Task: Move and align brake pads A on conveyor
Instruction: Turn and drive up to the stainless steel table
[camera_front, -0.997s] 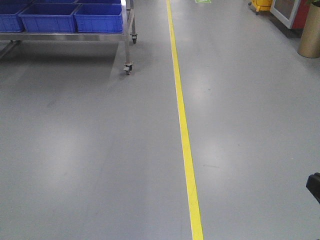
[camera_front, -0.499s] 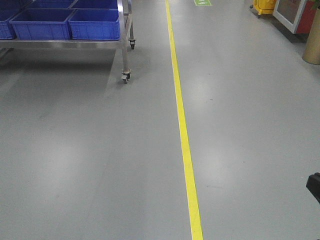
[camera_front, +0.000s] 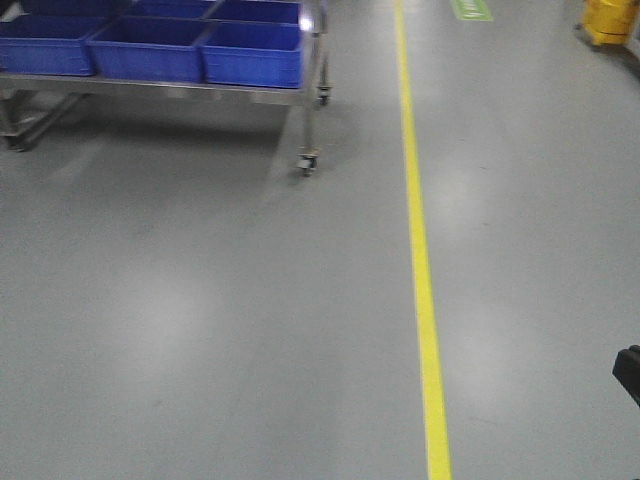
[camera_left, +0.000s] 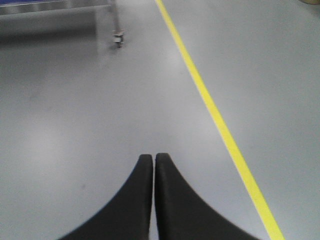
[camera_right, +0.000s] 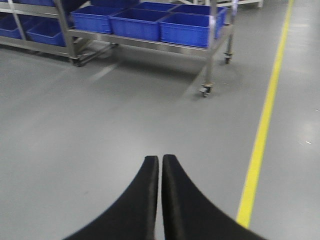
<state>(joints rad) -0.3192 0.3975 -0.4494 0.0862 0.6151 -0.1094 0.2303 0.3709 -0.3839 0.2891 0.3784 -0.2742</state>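
Plainly, left end effector (camera_left: 153, 159) and right end effector (camera_right: 160, 160) are closed.

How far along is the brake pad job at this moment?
Nothing looks done: no brake pads or conveyor appear in any view. In hand: nothing; the left gripper and right gripper are both shut and empty. The cameras show grey floor, a yellow line and a steel rack carrying blue bins. Finding, moving and aligning the pads is all left.

The grey floor (camera_front: 200, 330) lay wide open in front, with only a flat yellow line (camera_front: 421, 260) painted on it. A steel cart (camera_front: 150, 85) full of blue bins (camera_front: 250, 55) stood far back on the left.
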